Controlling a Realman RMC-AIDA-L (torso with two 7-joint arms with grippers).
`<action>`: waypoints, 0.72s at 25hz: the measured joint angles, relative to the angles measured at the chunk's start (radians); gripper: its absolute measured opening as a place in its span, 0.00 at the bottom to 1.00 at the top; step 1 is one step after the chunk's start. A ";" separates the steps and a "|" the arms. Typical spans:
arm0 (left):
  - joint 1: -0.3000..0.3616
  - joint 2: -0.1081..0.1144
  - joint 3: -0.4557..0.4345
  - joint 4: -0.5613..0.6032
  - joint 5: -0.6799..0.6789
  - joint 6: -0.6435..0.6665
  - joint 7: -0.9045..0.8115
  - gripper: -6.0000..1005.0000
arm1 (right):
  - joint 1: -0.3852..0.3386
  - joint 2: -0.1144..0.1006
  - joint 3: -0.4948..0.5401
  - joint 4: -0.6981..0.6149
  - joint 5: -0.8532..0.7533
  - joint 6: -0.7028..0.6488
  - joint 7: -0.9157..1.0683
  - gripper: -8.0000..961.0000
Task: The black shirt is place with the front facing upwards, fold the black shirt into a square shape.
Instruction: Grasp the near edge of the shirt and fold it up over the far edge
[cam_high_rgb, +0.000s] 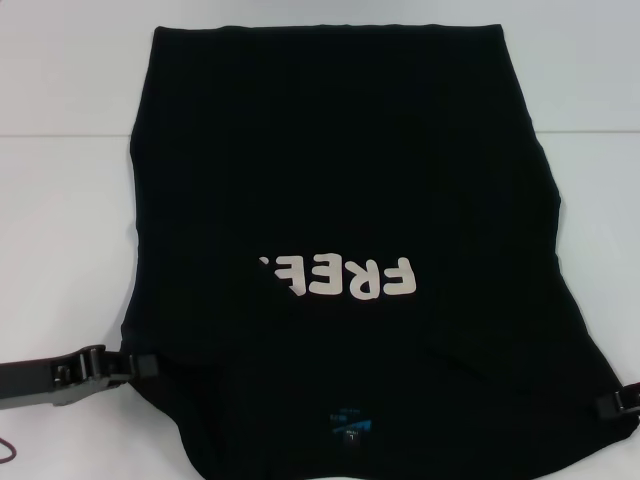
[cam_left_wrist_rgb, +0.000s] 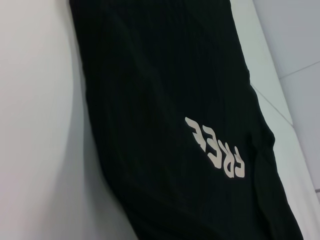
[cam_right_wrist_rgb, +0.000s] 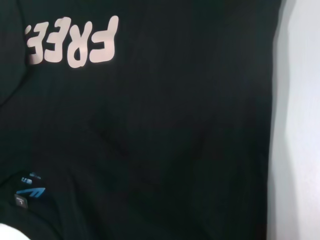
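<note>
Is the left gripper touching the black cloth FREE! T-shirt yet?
Touching. In the head view the left gripper meets the black cloth T-shirt at its near-left edge, no gap visible.

Black shirt (cam_high_rgb: 340, 170), white letters, blue label (cam_high_rgb: 351, 424).

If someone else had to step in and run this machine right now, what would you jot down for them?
Left pincer: at the near left edge of the big soft black T-shirt.
Right pincer: at its near right edge.
Shirt: on the white table, front up, white "FREE" lettering and blue neck label towards the robot.
Done: sides look tucked in, hiding the last character.
Left: fold it into a square.
</note>
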 joint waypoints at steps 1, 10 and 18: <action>0.000 0.000 0.000 0.000 0.000 0.000 0.000 0.03 | 0.002 0.002 0.000 0.000 0.000 0.001 0.000 0.48; -0.003 0.000 0.000 -0.001 -0.003 0.001 0.000 0.03 | 0.017 0.027 -0.012 0.004 0.000 0.004 0.003 0.41; -0.005 0.001 0.000 -0.001 -0.004 0.002 0.000 0.03 | 0.017 0.025 -0.010 0.004 0.000 0.006 -0.001 0.27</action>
